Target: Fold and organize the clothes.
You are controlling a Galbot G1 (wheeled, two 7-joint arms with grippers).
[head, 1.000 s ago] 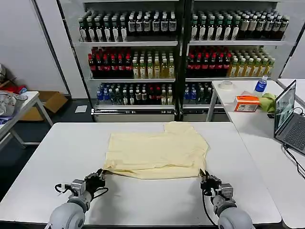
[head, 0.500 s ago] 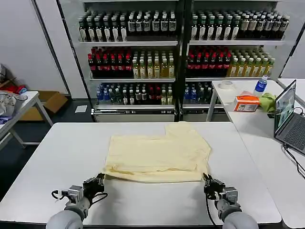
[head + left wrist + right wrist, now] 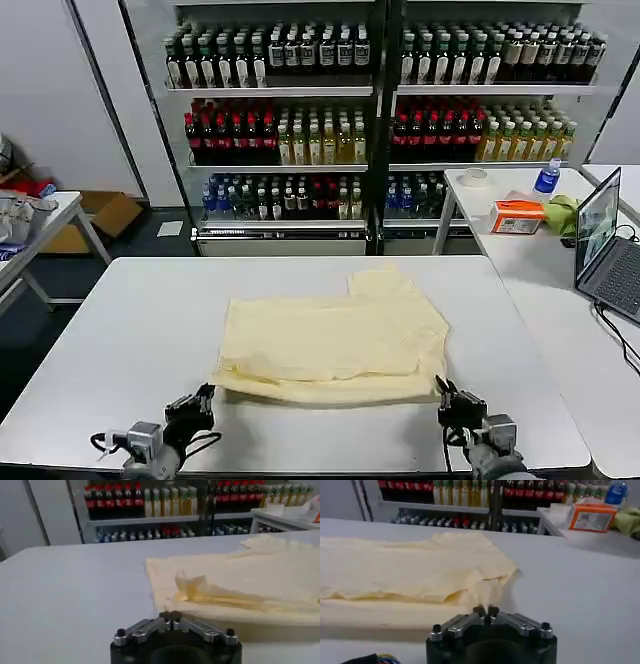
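Note:
The pale cream-yellow T-shirt (image 3: 335, 335) lies folded flat in the middle of the white table (image 3: 130, 320), one sleeve sticking out at its far right. My left gripper (image 3: 205, 398) sits low at the shirt's near left corner, shut on the fabric edge. At the near right corner my right gripper (image 3: 443, 393) is shut on the hem as well. In the left wrist view the closed left gripper (image 3: 170, 614) meets the T-shirt (image 3: 240, 580) at its corner. The right wrist view has the right gripper (image 3: 485, 610) pinched at the T-shirt (image 3: 410, 570) edge.
A second table at the right carries a laptop (image 3: 610, 250), an orange box (image 3: 518, 215) and a yellow-green cloth (image 3: 562, 212). A side table with a white-grey bundle (image 3: 15, 215) stands at the far left. Bottle shelves (image 3: 370, 110) line the back.
Both grippers have drawn back toward the table's near edge, and the T-shirt has slid with them, its near hem now closer to me.

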